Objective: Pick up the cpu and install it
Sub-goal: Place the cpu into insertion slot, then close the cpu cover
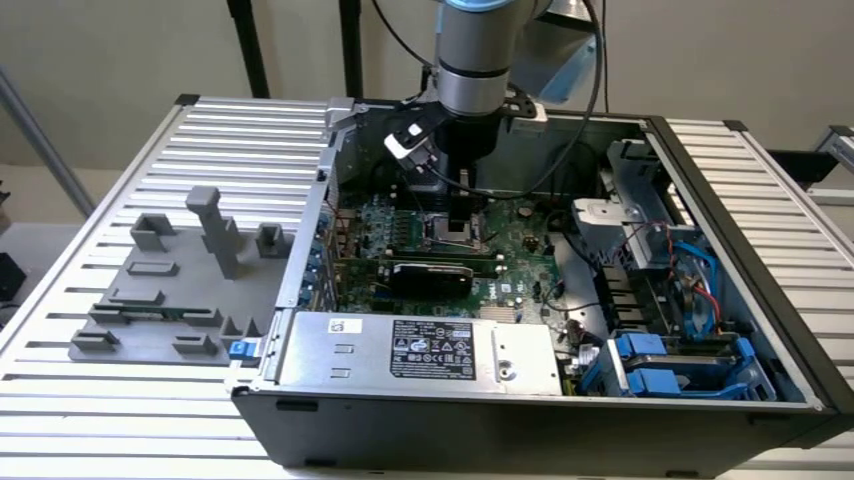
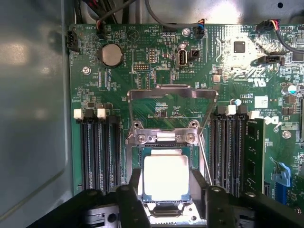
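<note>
- The small flat square chip with the shiny silver top, the cpu (image 2: 166, 176), is pinched by the black claw (image 2: 166, 181). One finger is pressed to each of two facing edges. It looks as if the edges are used so that the shiny top is not touched.
- The cpu is kept flat and lined up with the silver-edged square socket (image 2: 164, 138) on the big green board (image 2: 156, 61), so it can fit in straight. It cannot be told if the cpu is already resting in the socket or just above it.
- The thin silver metal frame (image 2: 172, 95) of the socket is flipped up and back, away from the cpu. In this way the socket is left open.
- In the upper middle of the exterior view, the round grey arm (image 1: 474, 50) is pointed straight down into the open dark computer case (image 1: 534, 425).
- The silver box with the label (image 1: 414, 350) is seen in the lower middle, apart from the claw.
- The grey plastic holders (image 1: 174, 290) are set at the left on the ribbed metal surface (image 1: 134, 430), well apart from the work.
</note>
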`<state>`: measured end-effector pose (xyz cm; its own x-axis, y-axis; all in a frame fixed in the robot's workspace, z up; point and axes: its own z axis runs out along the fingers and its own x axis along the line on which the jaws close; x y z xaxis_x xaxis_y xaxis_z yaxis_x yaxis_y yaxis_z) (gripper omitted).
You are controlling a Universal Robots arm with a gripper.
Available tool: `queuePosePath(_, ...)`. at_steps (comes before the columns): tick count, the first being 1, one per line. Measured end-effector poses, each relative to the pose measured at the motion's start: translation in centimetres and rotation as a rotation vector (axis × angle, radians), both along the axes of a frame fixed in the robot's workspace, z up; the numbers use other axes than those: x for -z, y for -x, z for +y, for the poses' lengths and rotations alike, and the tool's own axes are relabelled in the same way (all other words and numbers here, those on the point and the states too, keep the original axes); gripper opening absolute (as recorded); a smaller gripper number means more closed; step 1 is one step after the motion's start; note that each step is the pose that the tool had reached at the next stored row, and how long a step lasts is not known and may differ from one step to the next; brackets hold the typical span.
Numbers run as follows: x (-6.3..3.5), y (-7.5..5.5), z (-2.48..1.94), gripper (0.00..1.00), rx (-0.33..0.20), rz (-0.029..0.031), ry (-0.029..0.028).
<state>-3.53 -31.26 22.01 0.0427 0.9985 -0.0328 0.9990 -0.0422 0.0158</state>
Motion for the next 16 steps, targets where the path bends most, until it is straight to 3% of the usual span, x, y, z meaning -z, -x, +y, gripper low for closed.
queuePosePath(4, -0.23, 0.00, 0.00, 0.35, 0.000, -0.0001, -0.0002)
queuePosePath(5, -0.24, 0.00, 0.00, 0.35, 0.000, -0.0002, -0.0003)
queuePosePath(7, -0.25, 0.00, 0.00, 0.23, 0.000, -0.0002, -0.0003)
queuePosePath(8, -0.26, 0.00, 0.00, 0.23, 0.000, 0.0000, -0.0003)
queuePosePath(9, -0.26, 0.00, 0.00, 0.11, 0.000, 0.0000, -0.0003)
queuePosePath(16, -0.26, 0.00, 0.00, 0.11, 0.000, 0.0000, -0.0003)
